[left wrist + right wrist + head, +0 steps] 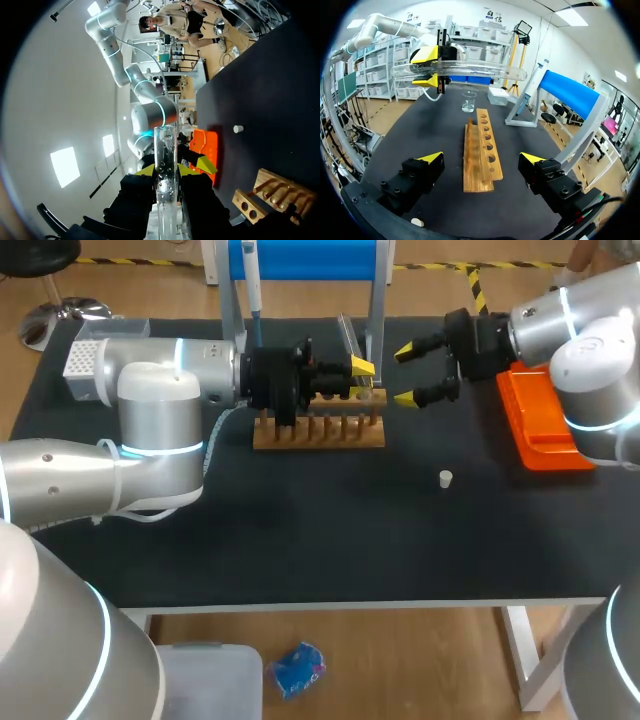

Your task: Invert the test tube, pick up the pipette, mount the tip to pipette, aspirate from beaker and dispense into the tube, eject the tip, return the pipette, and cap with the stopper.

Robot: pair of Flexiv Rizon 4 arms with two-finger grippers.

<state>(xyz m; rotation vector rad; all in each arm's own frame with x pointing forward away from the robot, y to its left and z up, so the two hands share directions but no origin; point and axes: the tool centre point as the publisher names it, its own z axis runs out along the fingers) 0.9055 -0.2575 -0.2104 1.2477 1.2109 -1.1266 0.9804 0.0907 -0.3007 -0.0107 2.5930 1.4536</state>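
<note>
A long, clear glass test tube (165, 150) is being held by the left gripper (165, 171). Its two yellow-tipped fingers (145, 170) are being pressed against the tube from opposite sides, so the pincer is clamped on the glass. The tube is being carried in the air above the light wooden test-tube rack (320, 428), close to the rack's end nearer the blue stand (310, 260), and is not seated in any hole. In the right wrist view it is being seen lying roughly level, crosswise to the rack. Its wall is transparent, and small specks are being shown inside it in the left wrist view.

The right gripper (407, 375) is being held just beside the rack's right end, with its fingers spread wide apart and nothing between them.

One tube, one rack and two grippers are being counted. The rack is being shown with a single row of round holes. One small white stopper (446, 478) is lying alone on the black table (330, 540), well apart from the rack. One clear glass beaker (468, 101) is standing beyond the rack. One pipette (252, 290) is hanging on the blue stand, one orange tray (540, 425) is lying under the right arm, and one white box (85, 360) is sitting behind the left arm.
</note>
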